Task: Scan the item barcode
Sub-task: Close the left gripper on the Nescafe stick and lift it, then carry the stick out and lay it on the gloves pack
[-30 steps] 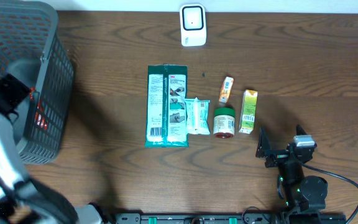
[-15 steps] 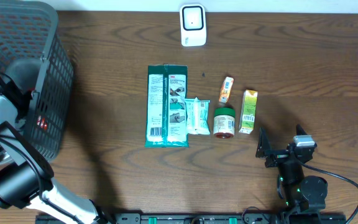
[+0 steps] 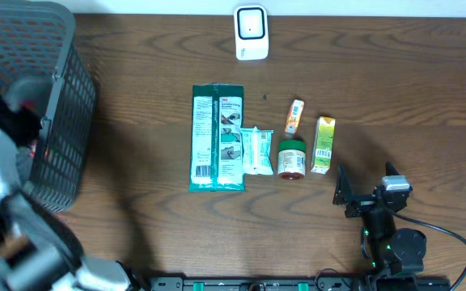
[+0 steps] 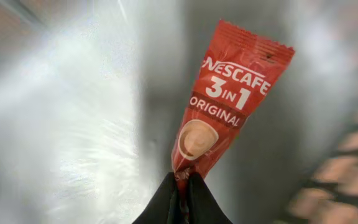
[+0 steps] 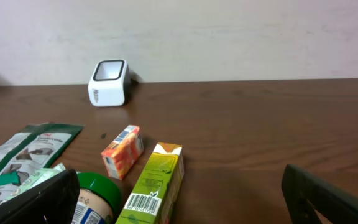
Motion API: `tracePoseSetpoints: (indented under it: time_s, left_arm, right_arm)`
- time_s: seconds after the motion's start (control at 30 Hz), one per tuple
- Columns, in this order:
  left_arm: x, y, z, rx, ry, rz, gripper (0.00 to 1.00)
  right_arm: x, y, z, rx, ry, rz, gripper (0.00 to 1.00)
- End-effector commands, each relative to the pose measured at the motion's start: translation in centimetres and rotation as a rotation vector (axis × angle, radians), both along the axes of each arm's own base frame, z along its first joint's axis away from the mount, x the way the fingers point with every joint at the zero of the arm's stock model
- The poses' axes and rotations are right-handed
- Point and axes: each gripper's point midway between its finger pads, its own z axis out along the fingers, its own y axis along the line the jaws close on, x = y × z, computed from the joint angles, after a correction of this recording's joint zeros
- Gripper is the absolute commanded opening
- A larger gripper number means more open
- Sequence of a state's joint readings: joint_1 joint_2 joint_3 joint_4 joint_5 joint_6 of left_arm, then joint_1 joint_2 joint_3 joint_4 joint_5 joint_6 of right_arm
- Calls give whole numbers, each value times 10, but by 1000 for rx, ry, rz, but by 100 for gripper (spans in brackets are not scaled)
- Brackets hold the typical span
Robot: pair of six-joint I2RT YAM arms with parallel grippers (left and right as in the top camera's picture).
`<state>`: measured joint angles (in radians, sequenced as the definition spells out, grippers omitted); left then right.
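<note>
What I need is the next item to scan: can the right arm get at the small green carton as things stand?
Probably yes. The right end effector stands open, and the small green carton lies ahead of it with bare table between; only the green-lidded jar sits close beside.

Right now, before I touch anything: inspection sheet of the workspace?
Surface: dark wood table.
Job's things: white scanner at the far edge; Nescafe sachet, held.
Clutter: mesh basket at left; mid-table row of green pack, small packet, jar, orange box, juice carton.
Grippers: left gripper shut on the Nescafe sachet's end; right gripper open, empty.
Cables: one cable by the right arm's base.
Surroundings: pale wall behind the table.
</note>
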<state>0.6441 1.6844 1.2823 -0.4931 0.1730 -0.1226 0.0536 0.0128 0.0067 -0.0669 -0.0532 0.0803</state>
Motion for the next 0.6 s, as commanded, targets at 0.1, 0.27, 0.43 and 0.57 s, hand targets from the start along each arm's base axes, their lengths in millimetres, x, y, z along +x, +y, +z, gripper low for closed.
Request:
tracePoseSetpoints:
  time_s: [0.1, 0.27, 0.43, 0.57]
  left_arm:
    - [-36, -50, 201, 153, -484, 21, 8]
    - [-48, -171, 237, -78, -635, -379, 7]
    - [-57, -279, 194, -414, -499, -729, 7]
    - [-59, -343, 141, -568, -307, -894, 8]
  right_arm:
    - [0, 2, -1, 13, 4, 9, 99]
    - [0, 2, -1, 12, 4, 9, 99]
    - [0, 2, -1, 13, 4, 9, 99]
    - [0, 2, -1, 12, 3, 9, 99]
